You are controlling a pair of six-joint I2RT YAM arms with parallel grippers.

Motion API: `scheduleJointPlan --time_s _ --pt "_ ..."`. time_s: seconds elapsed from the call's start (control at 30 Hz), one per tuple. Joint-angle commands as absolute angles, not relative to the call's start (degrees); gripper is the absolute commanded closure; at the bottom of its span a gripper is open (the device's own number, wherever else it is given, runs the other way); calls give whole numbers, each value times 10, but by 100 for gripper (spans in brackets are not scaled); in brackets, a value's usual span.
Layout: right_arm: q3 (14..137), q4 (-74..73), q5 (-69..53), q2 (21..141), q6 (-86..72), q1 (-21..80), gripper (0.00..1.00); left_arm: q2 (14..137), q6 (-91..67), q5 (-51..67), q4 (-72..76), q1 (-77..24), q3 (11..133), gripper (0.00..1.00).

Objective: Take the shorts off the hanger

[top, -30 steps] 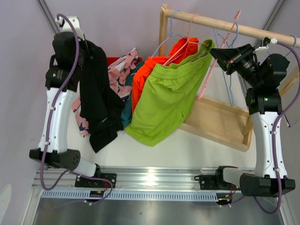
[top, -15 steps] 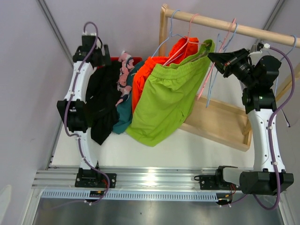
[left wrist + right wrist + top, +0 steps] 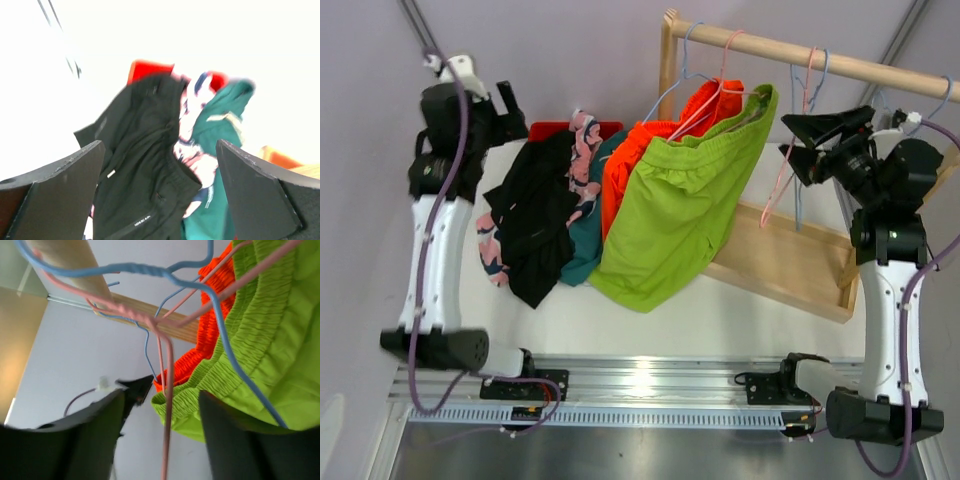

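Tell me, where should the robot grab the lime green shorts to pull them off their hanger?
Probably at the gathered waistband, near its upper right end, coming from the right, where the right gripper is. The lime green shorts hang slanted, with the waistband topmost by the rail and the legs trailing down-left, so that thick ruffled edge is the exposed, firm part.

Bright even light; left wrist view overexposed and blurred, top view sharp.

Lime shorts (image 3: pixel 675 215), orange shorts (image 3: pixel 620 160), seemingly hanging
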State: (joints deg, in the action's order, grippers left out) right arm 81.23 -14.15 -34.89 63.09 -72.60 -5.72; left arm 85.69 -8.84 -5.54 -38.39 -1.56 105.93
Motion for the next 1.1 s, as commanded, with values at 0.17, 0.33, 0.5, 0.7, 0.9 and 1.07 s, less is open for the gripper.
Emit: scheduleJointPlan --time_s 0.17,0.33,0.5,0.7,0.9,1.07 --pt "879 -305 -258 562 -600 -98 1 742 -84 -41 -386 -51 978 1" --pt "931 -402 -165 534 -521 -98 1 687 -74 -58 -394 -77 910 1" --pt "945 -365 -183 521 -520 -98 1 612 -76 -61 -410 -84 836 1" --pt "968 -176 -311 575 -624 -81 4 533 -81 -66 -416 -87 765 0" --pt "1068 -151 -222 642 -574 41 9 492 -85 -61 -410 -89 716 1" --pt "1144 -223 -147 742 -515 169 17 480 -85 -65 -403 -89 700 1"
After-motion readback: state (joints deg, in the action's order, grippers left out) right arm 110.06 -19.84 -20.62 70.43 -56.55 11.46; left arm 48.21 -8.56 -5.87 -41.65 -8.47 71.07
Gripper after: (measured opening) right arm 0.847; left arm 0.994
